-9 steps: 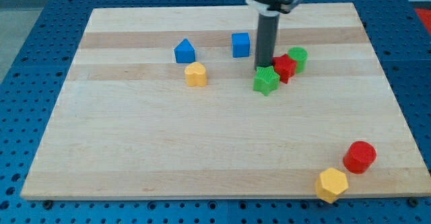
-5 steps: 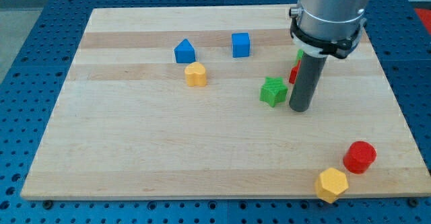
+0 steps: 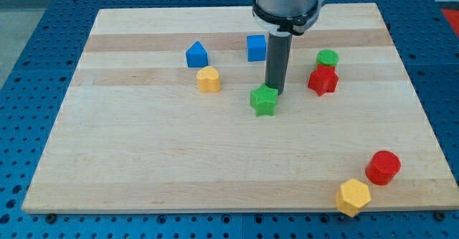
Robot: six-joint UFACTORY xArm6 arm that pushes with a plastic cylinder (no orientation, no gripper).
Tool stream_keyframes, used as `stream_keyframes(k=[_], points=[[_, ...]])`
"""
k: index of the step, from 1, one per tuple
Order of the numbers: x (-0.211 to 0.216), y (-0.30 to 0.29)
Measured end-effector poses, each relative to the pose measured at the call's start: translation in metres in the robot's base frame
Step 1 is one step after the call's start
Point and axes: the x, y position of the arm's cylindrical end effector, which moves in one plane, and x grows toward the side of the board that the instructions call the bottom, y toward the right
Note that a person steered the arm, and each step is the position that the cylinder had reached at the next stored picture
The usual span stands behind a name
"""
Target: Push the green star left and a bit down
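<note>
Now my tip (image 3: 275,92) touches the green star (image 3: 264,100) just below-left of it, and, having no jaws to clamp, it could slip off one point, spinning the star sideways.

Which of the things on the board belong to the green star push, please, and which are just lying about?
In the job: green star; my tip, touching its upper right.

Lying about: blue cube, blue house-shaped block, yellow block, green cylinder, red star, red cylinder, yellow hexagon.
</note>
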Motion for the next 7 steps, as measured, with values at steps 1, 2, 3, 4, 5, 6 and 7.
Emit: stream_keyframes(k=[1,2,3,4,5,6,7], points=[[-0.022,-0.001],[-0.025,-0.014],[0.0,-0.02],[0.022,-0.008],[0.045,0.018],[0.062,0.024],[0.046,0.024]])
